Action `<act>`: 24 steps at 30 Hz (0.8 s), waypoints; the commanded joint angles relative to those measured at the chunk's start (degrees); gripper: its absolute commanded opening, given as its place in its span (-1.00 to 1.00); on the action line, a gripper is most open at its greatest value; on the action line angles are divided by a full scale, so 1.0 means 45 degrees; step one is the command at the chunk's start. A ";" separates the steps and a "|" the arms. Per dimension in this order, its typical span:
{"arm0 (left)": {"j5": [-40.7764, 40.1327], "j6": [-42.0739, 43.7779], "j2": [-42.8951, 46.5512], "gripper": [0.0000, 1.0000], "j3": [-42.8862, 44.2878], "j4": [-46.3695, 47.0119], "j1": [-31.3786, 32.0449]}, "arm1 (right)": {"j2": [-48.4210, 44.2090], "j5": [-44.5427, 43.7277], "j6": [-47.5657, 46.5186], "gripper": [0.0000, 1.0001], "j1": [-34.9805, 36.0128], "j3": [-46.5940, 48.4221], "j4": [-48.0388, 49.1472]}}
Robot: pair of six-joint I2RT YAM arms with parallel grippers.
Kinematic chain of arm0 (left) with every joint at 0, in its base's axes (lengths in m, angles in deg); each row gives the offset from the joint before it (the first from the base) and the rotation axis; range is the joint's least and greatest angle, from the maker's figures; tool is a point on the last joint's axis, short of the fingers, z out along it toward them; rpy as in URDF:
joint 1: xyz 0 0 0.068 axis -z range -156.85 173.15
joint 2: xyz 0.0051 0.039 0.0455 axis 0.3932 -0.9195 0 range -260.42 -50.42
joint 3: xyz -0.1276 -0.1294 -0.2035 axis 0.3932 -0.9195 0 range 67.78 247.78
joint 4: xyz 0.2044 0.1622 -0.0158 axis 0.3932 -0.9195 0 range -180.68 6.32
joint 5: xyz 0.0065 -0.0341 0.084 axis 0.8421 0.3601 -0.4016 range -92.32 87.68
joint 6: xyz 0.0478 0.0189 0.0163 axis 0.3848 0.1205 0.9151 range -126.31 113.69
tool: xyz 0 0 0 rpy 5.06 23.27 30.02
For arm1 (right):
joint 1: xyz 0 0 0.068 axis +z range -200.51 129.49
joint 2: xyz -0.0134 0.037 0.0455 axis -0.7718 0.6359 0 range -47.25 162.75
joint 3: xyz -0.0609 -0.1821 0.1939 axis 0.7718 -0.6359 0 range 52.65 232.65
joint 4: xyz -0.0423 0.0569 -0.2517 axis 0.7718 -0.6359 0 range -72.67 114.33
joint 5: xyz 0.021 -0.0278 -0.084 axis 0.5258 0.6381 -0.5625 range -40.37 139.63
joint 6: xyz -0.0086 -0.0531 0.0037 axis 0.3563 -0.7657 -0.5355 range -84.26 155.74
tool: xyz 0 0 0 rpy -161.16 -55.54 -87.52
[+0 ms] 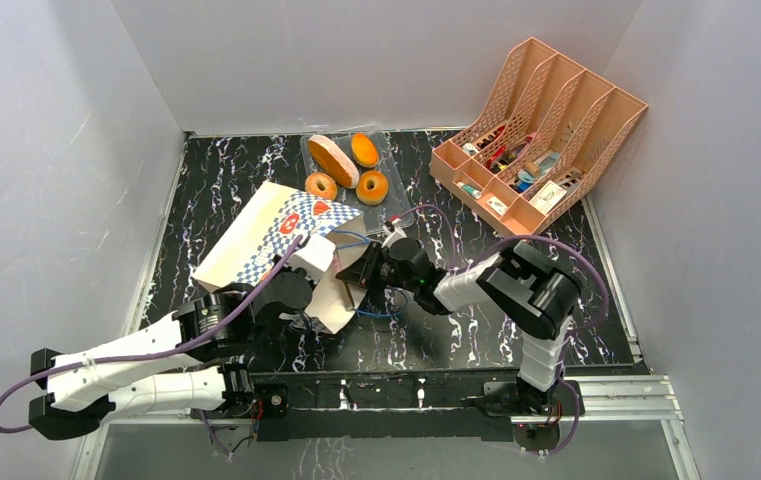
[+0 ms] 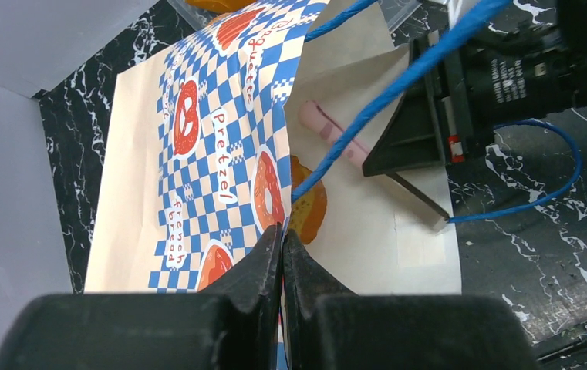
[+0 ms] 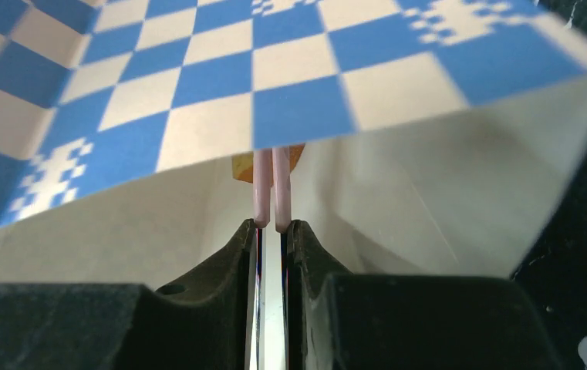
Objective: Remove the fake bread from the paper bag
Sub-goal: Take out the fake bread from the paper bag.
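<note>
Left raised, right low, left gripper [image 2: 282, 235] pinches paper bag [image 1: 256, 232], right gripper [image 3: 273, 225] reaches inside.

The paper bag [image 2: 197, 154] reads "pretzel", what looks like "french", and a cut-off "…guette".

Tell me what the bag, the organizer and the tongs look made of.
The bag: matte printed paper, creased folds. The organizer: pink plastic, probably; moulded lattice walls. The tongs: shiny metal blades, with matte pink tips, perhaps rubber.
</note>
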 commanded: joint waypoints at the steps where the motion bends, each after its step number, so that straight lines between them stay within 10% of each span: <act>1: -0.0255 0.0860 0.0217 -1.00 0.0298 -0.0394 0.0026 | -0.1144 -0.0115 -0.0448 -0.85 -0.0148 -0.0152 0.0074; 24: 0.0355 0.1794 0.0684 -1.00 -0.0851 0.0656 -0.0007 | 0.0408 0.3224 0.1389 -0.59 -0.0210 -0.0201 0.1978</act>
